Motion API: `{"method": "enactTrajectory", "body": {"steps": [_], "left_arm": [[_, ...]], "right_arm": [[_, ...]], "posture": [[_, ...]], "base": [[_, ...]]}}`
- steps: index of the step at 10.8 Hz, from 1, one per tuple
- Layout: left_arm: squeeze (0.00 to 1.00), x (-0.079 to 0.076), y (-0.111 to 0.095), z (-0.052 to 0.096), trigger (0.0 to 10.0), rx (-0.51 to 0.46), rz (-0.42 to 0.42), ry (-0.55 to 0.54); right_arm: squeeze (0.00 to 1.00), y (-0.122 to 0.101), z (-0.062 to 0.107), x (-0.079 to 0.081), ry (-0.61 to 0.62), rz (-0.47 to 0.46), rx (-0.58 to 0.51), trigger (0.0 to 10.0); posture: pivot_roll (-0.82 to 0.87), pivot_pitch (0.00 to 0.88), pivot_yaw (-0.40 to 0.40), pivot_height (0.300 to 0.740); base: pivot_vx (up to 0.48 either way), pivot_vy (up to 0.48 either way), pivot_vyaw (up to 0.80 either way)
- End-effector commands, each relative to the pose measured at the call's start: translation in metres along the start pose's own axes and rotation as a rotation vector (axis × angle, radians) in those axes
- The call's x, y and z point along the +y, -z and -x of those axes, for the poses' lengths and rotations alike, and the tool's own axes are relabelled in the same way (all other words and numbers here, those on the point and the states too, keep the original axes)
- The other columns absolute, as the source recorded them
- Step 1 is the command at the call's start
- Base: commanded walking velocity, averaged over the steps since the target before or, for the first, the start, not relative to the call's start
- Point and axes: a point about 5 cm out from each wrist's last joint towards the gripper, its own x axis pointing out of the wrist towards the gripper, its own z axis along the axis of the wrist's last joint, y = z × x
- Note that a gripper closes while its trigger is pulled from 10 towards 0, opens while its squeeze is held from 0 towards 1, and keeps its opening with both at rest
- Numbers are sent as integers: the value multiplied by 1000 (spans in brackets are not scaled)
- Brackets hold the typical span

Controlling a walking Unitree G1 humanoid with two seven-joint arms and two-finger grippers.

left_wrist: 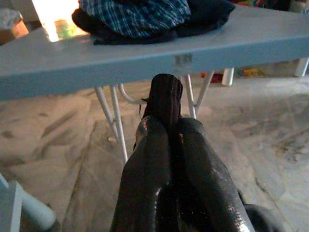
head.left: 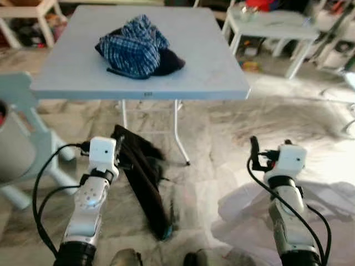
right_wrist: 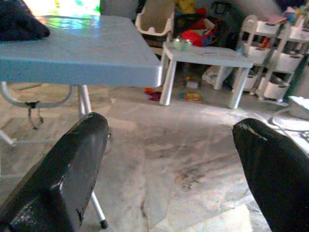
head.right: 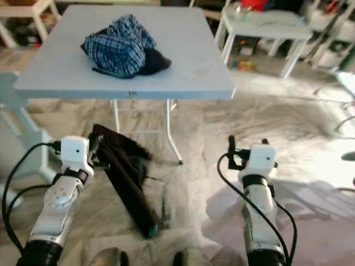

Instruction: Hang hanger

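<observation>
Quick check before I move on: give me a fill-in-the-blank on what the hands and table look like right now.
1. The left hand is shut on a dark ____ that hangs toward the floor.
2. The right hand is ____ and holds nothing.
3. A plaid shirt lies on the ____ table.

Missing words: garment; open; blue

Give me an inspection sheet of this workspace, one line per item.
Surface: grey folding table, marble floor below.
Job's things: dark garment hanging from the left gripper down to the floor; no hanger made out.
Clutter: plaid shirt heaped on dark clothes on the table; white fabric on the floor.
Grippers: left shut on the garment; right gripper open, empty.
Cables: black cables looping along both arms.
Surroundings: white side table, storage racks.
</observation>
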Motion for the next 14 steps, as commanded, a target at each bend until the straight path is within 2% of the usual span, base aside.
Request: {"method": "enactTrajectory", "body": {"steps": [1, 6, 8, 14], "left_arm": [[0, 5, -3, -1, 10000, -10, -3, -11], [0, 12, -7, -6, 10000, -22, 3, -13], [0, 14, -7, -7, 10000, -25, -6, -10], [0, 15, -10, -13, 10000, -33, 9, 6]], "right_arm": [[0, -2, -3, 2, -11, 4, -2, 10000], [0, -1, -5, 3, -23, 11, -1, 10000], [0, 0, -5, 3, -24, 14, 2, 10000], [0, -3, -10, 7, -30, 16, -5, 10000]], "posture": [[-6, 94, -29, 740], [-7, 89, -37, 740], [-8, 85, -37, 740], [-10, 124, -31, 740]], "base": [[0, 480, 0], [0, 480, -658], [0, 480, -231], [0, 472, -800]]}}
